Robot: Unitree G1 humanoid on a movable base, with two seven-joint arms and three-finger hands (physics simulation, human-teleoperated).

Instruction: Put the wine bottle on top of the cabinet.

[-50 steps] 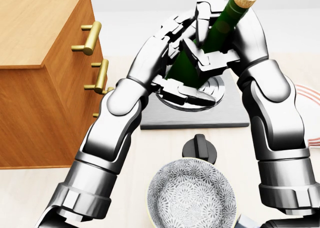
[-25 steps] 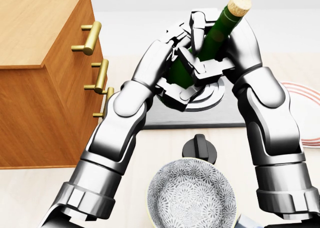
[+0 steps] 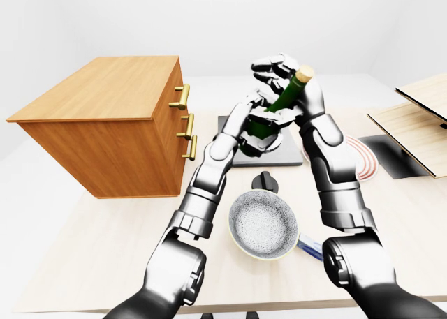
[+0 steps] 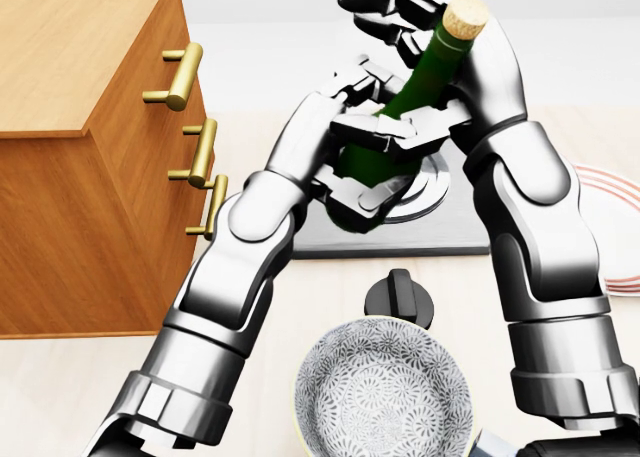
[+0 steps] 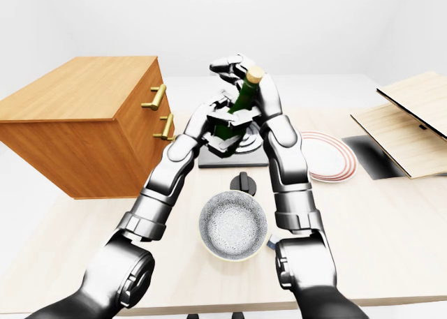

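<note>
- Left-eye view: I have the wine bottle (image 3: 276,109) clasped, my left hand (image 3: 253,127) round its body and my right hand (image 3: 297,88) opening at the neck, right of the cabinet (image 3: 105,127).
- Head view: the bottle has shifted slightly down and left in the view since a second ago, clear of the burner plate (image 4: 440,222).
- Right-eye view: I judge the swing toward the cabinet top comes next; the patterned bowl (image 5: 233,227) sits below.
</note>
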